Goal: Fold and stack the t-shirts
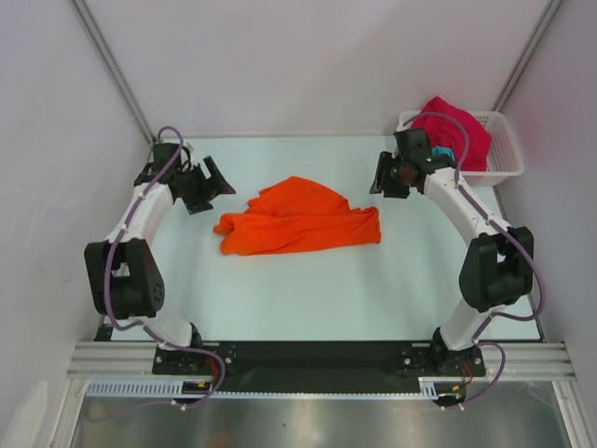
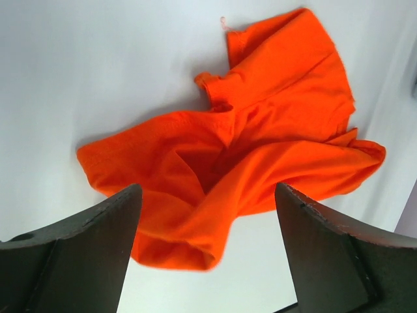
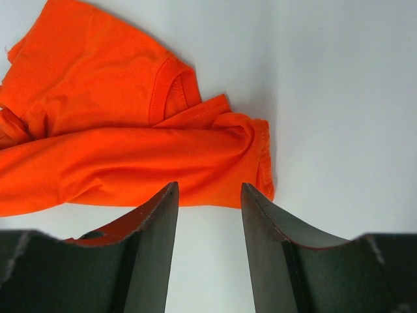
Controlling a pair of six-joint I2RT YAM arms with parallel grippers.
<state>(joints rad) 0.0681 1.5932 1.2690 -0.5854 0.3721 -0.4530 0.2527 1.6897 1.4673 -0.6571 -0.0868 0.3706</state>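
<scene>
Your crumpled bright orange cloth t-shirt (image 1: 298,222) lies unfolded on the pale table (image 1: 280,299) between left gripper (image 1: 210,187) and right gripper (image 1: 387,177), both with jaws apart and empty. A crimson-pink t-shirt (image 1: 457,126) waits in the white lattice basket (image 1: 504,163). Nothing is folded yet.

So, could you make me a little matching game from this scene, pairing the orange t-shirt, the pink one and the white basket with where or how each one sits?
Things:
1. orange t-shirt
2. crimson-pink t-shirt
3. white basket

Places or states:
A. stands at the far right corner of the table, holding cloth
B. lies crumpled near the middle of the table
C. heaped up, rising above a rim

Pairs: 1-B, 2-C, 3-A
</scene>
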